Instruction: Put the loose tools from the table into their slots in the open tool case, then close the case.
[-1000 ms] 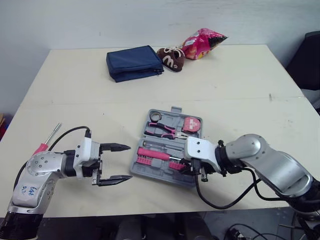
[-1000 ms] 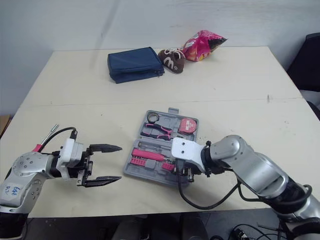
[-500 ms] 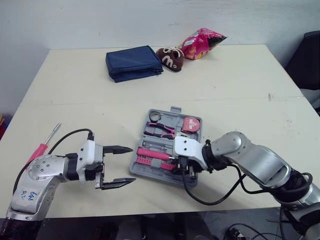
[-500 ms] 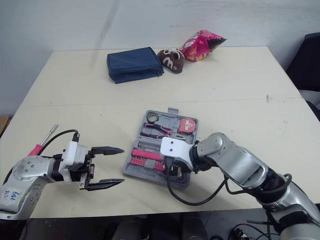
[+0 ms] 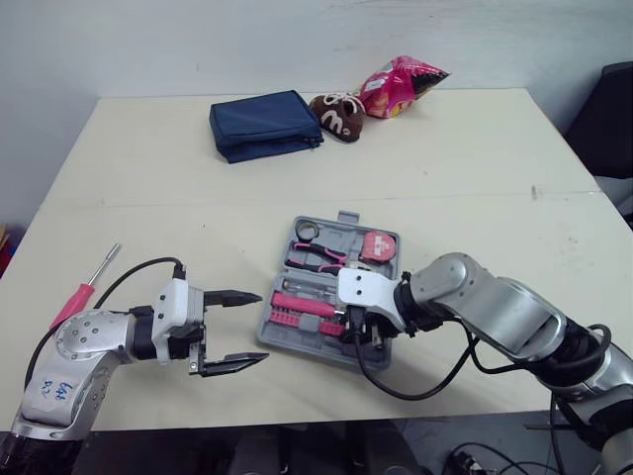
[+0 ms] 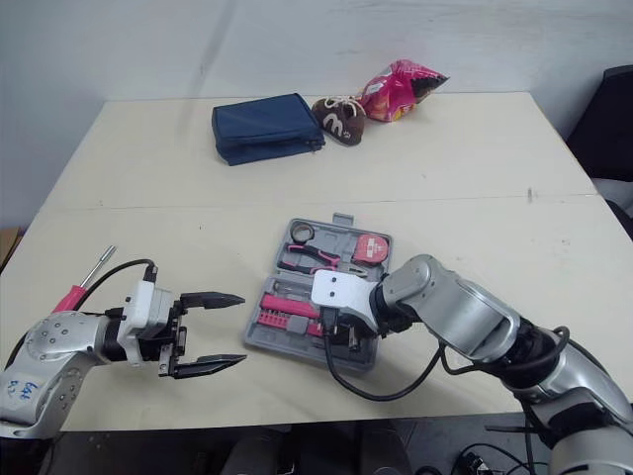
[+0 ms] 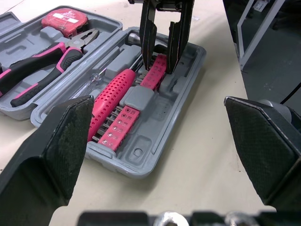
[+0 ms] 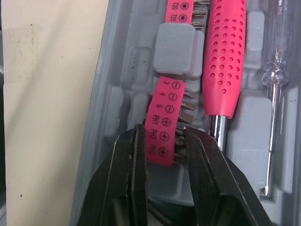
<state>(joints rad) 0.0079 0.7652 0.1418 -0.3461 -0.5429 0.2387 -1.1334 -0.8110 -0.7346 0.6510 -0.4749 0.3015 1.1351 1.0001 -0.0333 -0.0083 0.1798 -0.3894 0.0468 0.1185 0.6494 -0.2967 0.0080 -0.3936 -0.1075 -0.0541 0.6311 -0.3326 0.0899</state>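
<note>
An open grey tool case point(image 5: 341, 220) lies near the table's front, holding pink-handled pliers point(image 5: 316, 259), a tape measure point(image 5: 381, 245) and a pink dotted driver handle point(image 8: 225, 61). My right gripper point(image 5: 361, 332) reaches into the case's near half. Its fingers are shut on the end of a pink bit strip point(image 8: 164, 127), which lies in its slot beside the handle. My left gripper point(image 5: 262, 326) hangs open and holds nothing, just left of the case. A loose red-handled screwdriver point(image 5: 84, 287) lies on the table at the far left, behind my left arm.
At the table's far side lie a navy pouch point(image 5: 264, 124), a brown shoe-like plush point(image 5: 338, 112) and a pink snack bag point(image 5: 401, 84). A dark chair point(image 5: 608, 109) stands off the right edge. Bare tabletop surrounds the case.
My right gripper has moved left along the case's near half and now grips the bit strip. My left gripper has edged slightly toward the case and stayed open.
</note>
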